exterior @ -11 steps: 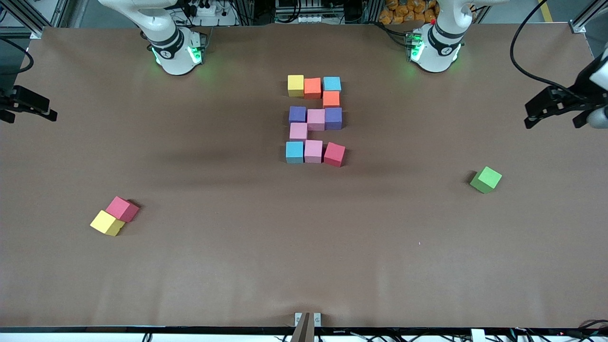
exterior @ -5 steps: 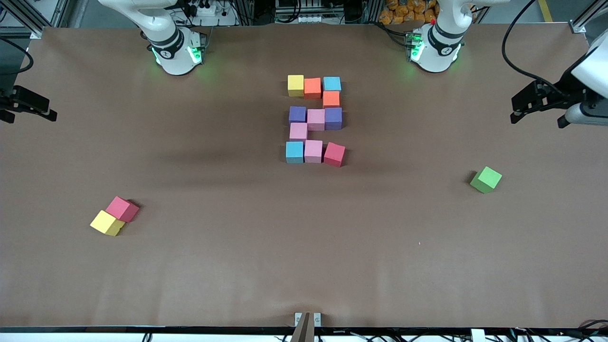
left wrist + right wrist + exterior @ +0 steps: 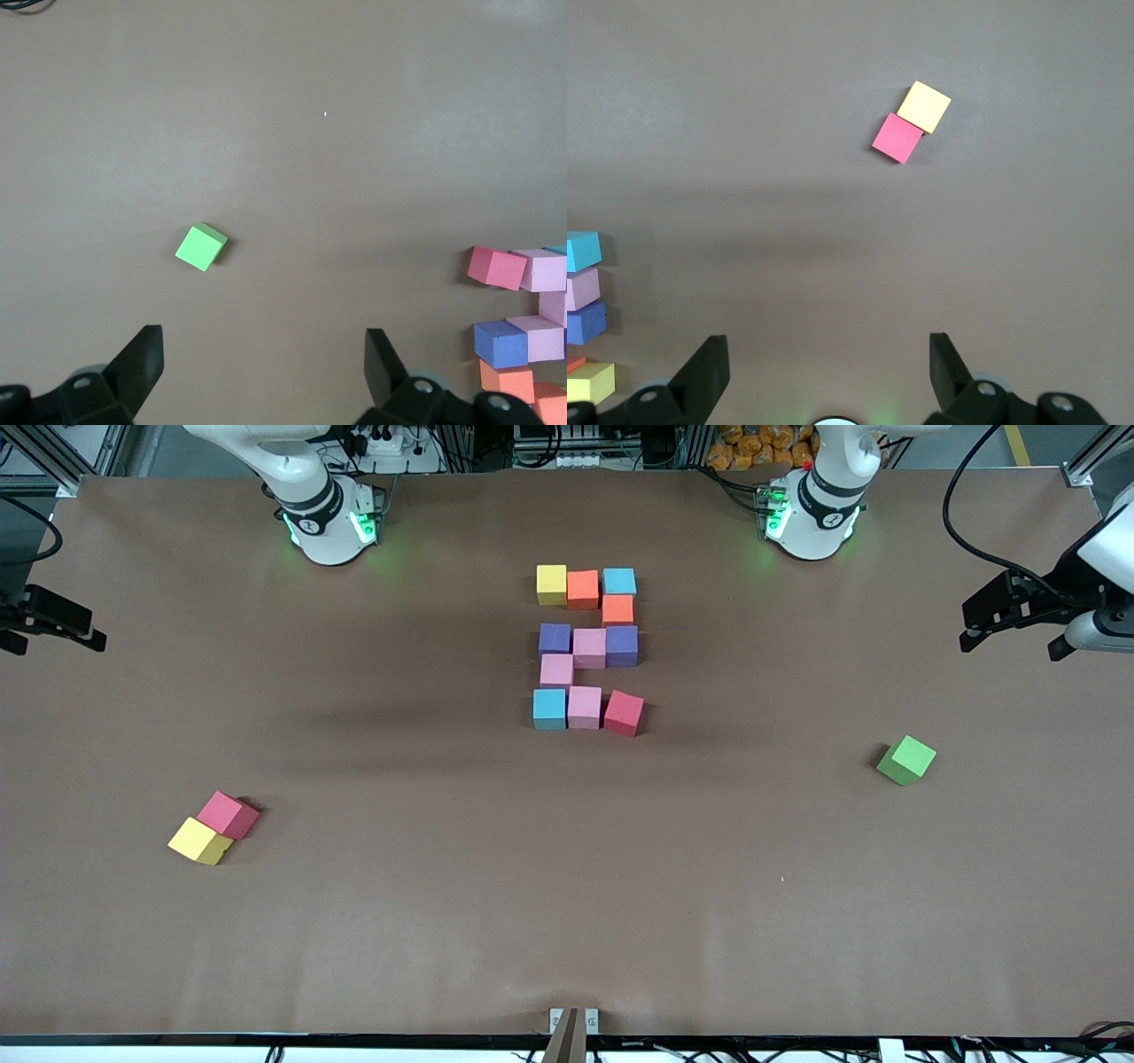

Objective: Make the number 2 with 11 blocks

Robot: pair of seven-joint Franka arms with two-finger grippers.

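Note:
The number 2 (image 3: 586, 647) lies mid-table near the bases, built of blocks in mixed colours. Its row closest to the bases is yellow (image 3: 551, 584), orange (image 3: 582, 589) and light blue (image 3: 619, 581). The red block (image 3: 624, 713) closes the row closest to the front camera and sits slightly skewed. My left gripper (image 3: 1010, 638) hangs open and empty over the left arm's end of the table; in its wrist view (image 3: 264, 354) only bare table lies between the fingers. My right gripper (image 3: 55, 645) waits open and empty over the right arm's end (image 3: 828, 363).
A green cube (image 3: 906, 760) (image 3: 201, 247) lies alone toward the left arm's end. A spare red cube (image 3: 229, 815) (image 3: 897, 138) and a spare yellow cube (image 3: 200, 841) (image 3: 924, 107) touch each other toward the right arm's end, nearer the front camera than the digit.
The left gripper has shifted a little and turned slightly over its end of the table. The right arm and all cubes have stayed put.

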